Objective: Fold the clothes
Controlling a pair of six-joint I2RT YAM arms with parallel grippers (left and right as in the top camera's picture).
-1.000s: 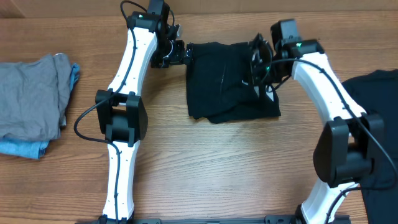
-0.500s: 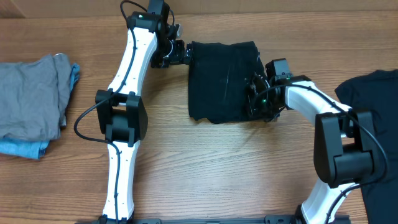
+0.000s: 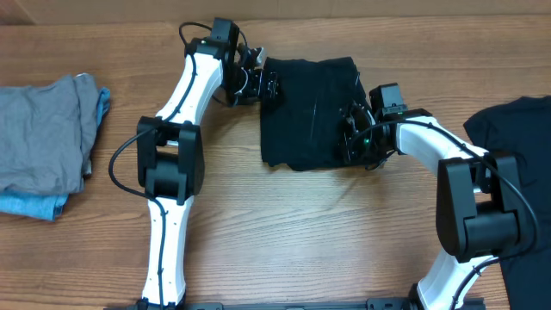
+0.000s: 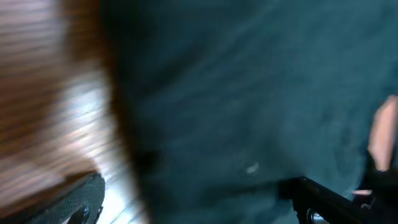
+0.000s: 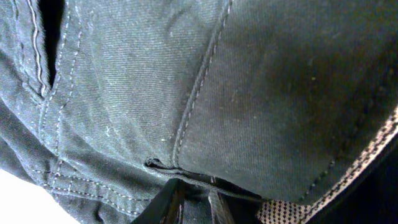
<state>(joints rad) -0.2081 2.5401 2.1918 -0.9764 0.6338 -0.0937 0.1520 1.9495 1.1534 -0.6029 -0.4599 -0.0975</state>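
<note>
1. Cloth first: a folded black garment (image 3: 310,112) lies as a rough rectangle on the wooden table (image 3: 284,224), at mid-width and toward the far side.
2. A second black garment (image 3: 516,129) lies unfolded at the right edge of the table, partly out of frame and well apart from the folded one.
3. The left claw (image 3: 265,84) is at the far left corner of the folded black garment, right at its edge.
4. The left wrist view is blurred. It shows dark cloth (image 4: 249,93) filling most of the frame, wood grain (image 4: 37,93) on the left, and the fingers (image 4: 323,198) spread wide. The left claw is released and pinches nothing.
5. The right claw (image 3: 353,142) is low over the near right part of the folded black garment, with its arm bent round from the right.
6. The right wrist view is pressed close to the fabric (image 5: 280,81), with stitched seams and a hem running across it. The fingertips (image 5: 171,199) sit close together at a fold of that hem, but I cannot tell whether the right claw is clenched on the cloth or just off it.
7. At the left edge of the table a grey garment (image 3: 43,138) lies folded on top of a light-blue garment (image 3: 34,205), well apart from both arms.
</note>
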